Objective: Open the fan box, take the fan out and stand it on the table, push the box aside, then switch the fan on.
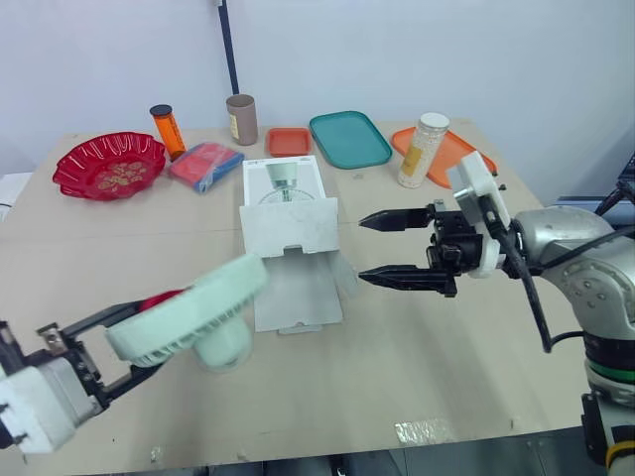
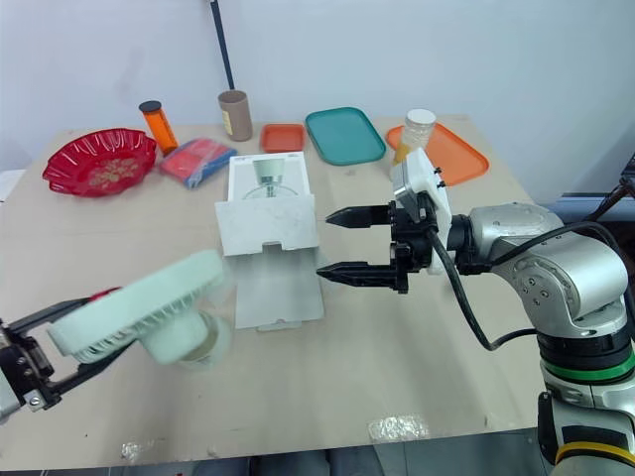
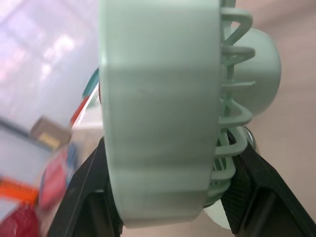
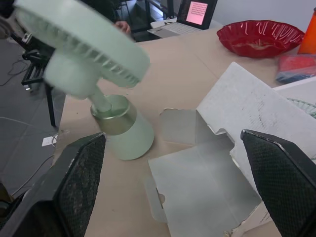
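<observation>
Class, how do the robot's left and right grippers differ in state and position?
The left gripper is shut on the fan; the right gripper is open and empty. The left gripper is near the table's front edge; the right gripper is beside the open box. Both have black fingers.

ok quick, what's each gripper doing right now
left gripper: shut on the fan, gripping its head
right gripper: open, holding nothing, beside the opened box
</observation>
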